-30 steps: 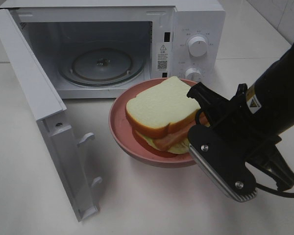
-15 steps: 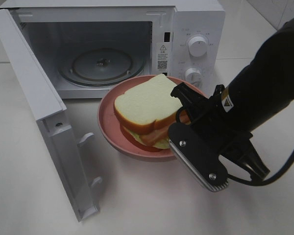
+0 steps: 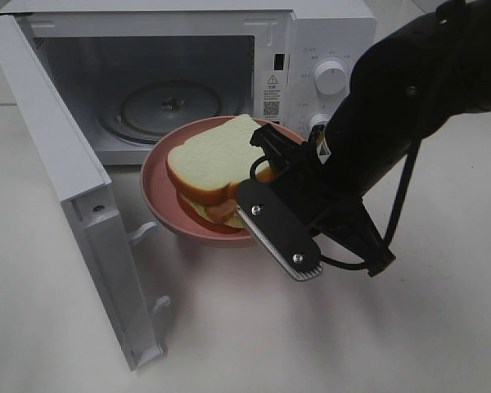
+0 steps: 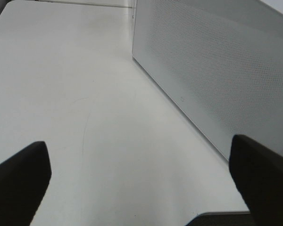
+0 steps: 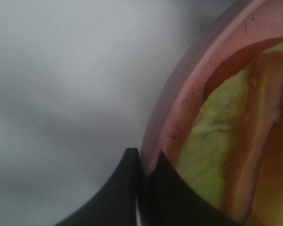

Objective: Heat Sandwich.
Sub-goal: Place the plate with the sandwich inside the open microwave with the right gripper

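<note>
The sandwich (image 3: 213, 155), white bread over brown and pale yellow-green layers, lies on the round pink plate (image 3: 155, 188). My right gripper (image 3: 258, 178) is shut on the plate's right rim and holds it above the table, just in front of the open microwave (image 3: 327, 33). The right wrist view shows the fingers (image 5: 127, 188) pinching the pink rim (image 5: 188, 94), with the sandwich (image 5: 236, 141) close behind. My left gripper (image 4: 141, 183) is open and empty over bare table beside the microwave's open door; it is out of the exterior view.
The microwave door (image 3: 57, 164) stands swung open to the left, its edge near the plate. The glass turntable (image 3: 168, 106) lies inside the cavity. Two control knobs (image 3: 331, 76) sit on the right panel. White table surrounds the microwave.
My right gripper has carried the plate and sandwich leftward and farther back, toward the microwave opening. The arm now covers part of the control panel.
</note>
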Motion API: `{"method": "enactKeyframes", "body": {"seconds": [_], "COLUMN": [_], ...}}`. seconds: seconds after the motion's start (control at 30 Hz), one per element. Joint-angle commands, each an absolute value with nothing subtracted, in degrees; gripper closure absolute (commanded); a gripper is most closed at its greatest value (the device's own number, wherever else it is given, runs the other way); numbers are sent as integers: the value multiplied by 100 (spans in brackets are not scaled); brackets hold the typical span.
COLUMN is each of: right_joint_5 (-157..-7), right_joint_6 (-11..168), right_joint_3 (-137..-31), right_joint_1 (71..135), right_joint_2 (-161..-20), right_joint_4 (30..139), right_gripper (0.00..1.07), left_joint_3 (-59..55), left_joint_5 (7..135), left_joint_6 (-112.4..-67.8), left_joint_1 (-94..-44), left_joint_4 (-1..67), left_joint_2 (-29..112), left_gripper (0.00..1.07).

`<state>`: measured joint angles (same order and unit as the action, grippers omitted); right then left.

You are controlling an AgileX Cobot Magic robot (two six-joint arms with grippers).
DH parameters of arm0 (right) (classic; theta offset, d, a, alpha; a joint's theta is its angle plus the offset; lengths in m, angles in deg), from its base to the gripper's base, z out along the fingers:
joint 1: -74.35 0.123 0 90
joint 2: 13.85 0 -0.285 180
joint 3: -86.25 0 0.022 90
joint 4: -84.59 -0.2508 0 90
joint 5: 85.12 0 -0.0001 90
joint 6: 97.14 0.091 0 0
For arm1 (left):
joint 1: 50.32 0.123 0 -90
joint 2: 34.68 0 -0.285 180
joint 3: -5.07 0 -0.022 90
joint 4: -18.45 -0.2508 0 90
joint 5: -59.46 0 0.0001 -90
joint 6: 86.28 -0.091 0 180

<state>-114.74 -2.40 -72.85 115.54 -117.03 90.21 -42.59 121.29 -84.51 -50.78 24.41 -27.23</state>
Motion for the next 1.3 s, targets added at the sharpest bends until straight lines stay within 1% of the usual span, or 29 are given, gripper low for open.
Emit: {"method": "enactKeyframes", "body": {"seconds": [0.03, 0.07, 0.2, 0.47, 0.9, 1.3], "right_joint_5": [-11457, -11600, -11755, -11886, -12064, -12081], "right_joint_6": [-389, -561, -956, -1162, -1374, -1374], "right_joint_3": [-7543, -7698, -7904, -8271, -9056, -9692], "right_joint_1": [11531, 11468, 11297, 11159, 11159, 11159], "right_joint_2": [-11829, -11932, -12053, -12247, -12757, -13147], "right_joint_4": [8935, 8689, 8253, 8196, 7789, 7789], "right_gripper": [107, 107, 107, 107, 107, 107], "left_joint_3": [-4270, -4270, -4270, -4270, -4270, -4270], "left_joint_5": [12054, 12054, 12054, 12054, 12054, 12054], "left_joint_6": [-8445, -8445, -8445, -8445, -8445, -8445], "left_joint_1": [-5060, -5060, -5060, -5060, -5060, -5060], "left_joint_4": [2469, 2469, 2469, 2469, 2469, 2469], "left_joint_2": [-2826, -2826, -2826, -2826, -2826, -2826], "left_gripper": [9, 9, 9, 9, 9, 9]}}
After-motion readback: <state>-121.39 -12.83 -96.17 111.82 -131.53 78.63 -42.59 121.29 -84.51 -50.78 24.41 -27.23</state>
